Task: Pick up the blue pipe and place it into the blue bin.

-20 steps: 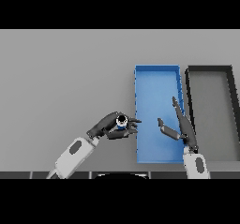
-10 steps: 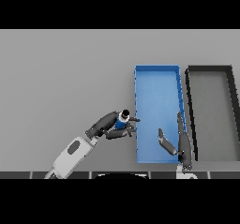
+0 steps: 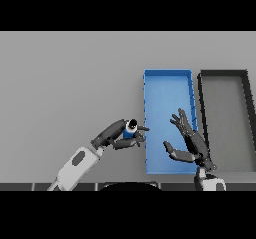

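The blue pipe (image 3: 131, 129) is being gripped by the left hand (image 3: 119, 135) beside the blue bin (image 3: 167, 78); the right hand (image 3: 189, 142) is being held spread above it.

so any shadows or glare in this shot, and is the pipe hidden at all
Head view: flat, even light, no glare on the table; only faint shading inside the blue bin and the dark bin. Head view: the pipe is mostly hidden by the left robot hand curled round it, just outside the blue bin's left wall. Head view: the right robot hand is open over the blue bin.
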`<act>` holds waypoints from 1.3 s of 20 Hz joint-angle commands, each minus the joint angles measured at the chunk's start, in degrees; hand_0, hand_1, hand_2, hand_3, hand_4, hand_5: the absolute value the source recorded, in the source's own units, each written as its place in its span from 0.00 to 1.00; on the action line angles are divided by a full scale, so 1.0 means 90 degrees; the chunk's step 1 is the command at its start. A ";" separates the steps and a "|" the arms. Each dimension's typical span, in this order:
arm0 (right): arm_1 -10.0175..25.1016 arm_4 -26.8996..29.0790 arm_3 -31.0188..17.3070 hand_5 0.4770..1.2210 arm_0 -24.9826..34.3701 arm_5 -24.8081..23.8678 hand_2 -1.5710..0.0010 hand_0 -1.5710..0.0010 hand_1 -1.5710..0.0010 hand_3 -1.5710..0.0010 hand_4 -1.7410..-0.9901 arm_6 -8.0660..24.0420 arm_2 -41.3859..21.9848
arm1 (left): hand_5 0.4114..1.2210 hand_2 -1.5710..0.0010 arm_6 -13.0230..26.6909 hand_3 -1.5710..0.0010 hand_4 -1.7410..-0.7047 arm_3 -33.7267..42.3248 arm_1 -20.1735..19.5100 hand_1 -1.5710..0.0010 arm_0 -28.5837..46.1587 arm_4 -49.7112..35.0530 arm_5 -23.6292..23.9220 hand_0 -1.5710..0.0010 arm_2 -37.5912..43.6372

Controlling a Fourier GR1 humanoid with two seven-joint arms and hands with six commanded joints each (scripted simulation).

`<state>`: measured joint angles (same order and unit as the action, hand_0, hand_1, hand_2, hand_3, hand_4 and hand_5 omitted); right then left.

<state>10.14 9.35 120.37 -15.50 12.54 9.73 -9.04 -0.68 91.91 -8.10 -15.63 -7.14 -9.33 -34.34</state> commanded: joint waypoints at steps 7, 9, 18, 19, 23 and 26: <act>0.0256 0.0357 0.0097 0.01 0.1826 0.0518 1.00 1.00 1.00 1.00 0.55 0.1374 -0.0660 | 1.00 0.00 0.0067 0.08 0.01 -0.0073 -0.0084 0.00 -0.0061 0.0080 -0.0052 0.00 -0.0002; 0.0252 0.0367 0.0045 0.01 0.2237 0.0603 1.00 1.00 1.00 1.00 0.56 0.1459 -0.0782 | 1.00 0.00 0.0065 0.08 0.01 -0.0098 -0.0062 0.00 -0.0050 0.0045 -0.0068 0.00 -0.0006; -0.0111 0.0346 -0.0495 0.04 0.3813 0.0750 1.00 1.00 1.00 1.00 0.70 0.2057 -0.1350 | 1.00 0.00 -0.0055 0.02 0.22 -0.0117 -0.0042 0.00 -0.0088 0.0038 -0.0323 0.00 0.0065; -0.0181 0.0389 -0.0654 0.04 0.4055 0.0744 1.00 1.00 1.00 1.00 0.71 0.2162 -0.1319 | 1.00 0.00 -0.0060 0.01 0.23 -0.0186 -0.0083 0.00 -0.0091 0.0089 -0.0365 0.00 0.0117; -0.0367 0.0559 -0.1101 0.01 0.4472 0.0935 0.90 0.93 0.91 0.93 0.60 0.2240 -0.1325 | 1.00 0.00 0.0078 0.18 0.17 -0.0146 0.0020 0.00 -0.0095 0.0124 -0.0378 0.00 0.0213; -0.0484 0.0450 -0.1414 0.01 0.4728 0.1088 0.55 0.56 0.55 0.58 0.41 0.2127 -0.1382 | 1.00 0.00 0.0330 0.29 0.09 0.0002 -0.0200 0.02 -0.0064 0.0589 -0.0221 0.00 0.0058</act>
<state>5.79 13.41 107.66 27.06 22.32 28.74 -21.47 2.24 91.90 -9.93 -16.15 -1.90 -11.42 -33.80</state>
